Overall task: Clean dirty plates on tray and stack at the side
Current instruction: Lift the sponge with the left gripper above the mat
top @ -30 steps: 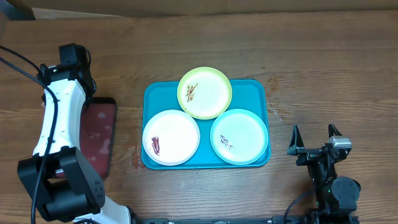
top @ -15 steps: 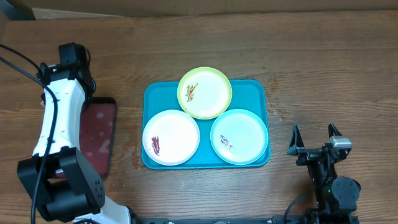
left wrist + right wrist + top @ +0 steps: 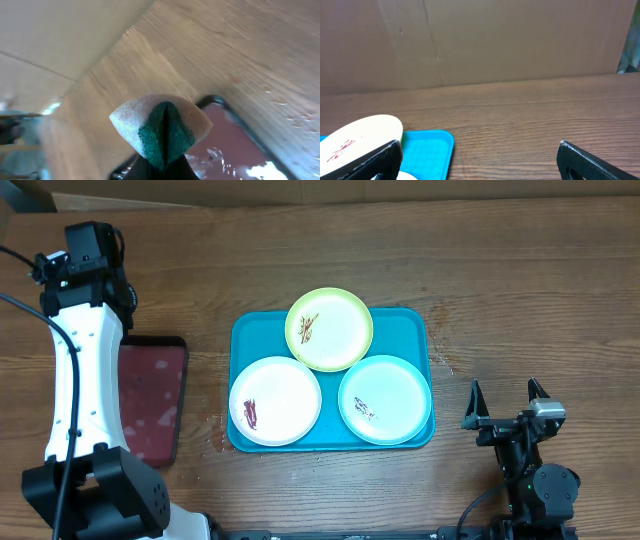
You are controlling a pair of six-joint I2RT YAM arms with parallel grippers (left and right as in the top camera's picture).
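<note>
Teal tray [image 3: 405, 330], three plates [image 3: 276, 401] — sponge [image 3: 161, 131] pinched

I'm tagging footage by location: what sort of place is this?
Probably a robot lab test bench, not a real kitchen: a wooden table backed by cardboard sheets, a robot arm at each side, and a teal tray of three smeared plates staged for cleaning.

A: The table [image 3: 500, 280] is grained wood, dull. The teal tray [image 3: 408, 325], the plates [image 3: 285, 395]?
B: Smooth plastic, slight sheen. The maroon tray [image 3: 150, 395] is glossy, with wet-looking glints. The sponge [image 3: 162, 127]: tan foam, rough green face.
</note>
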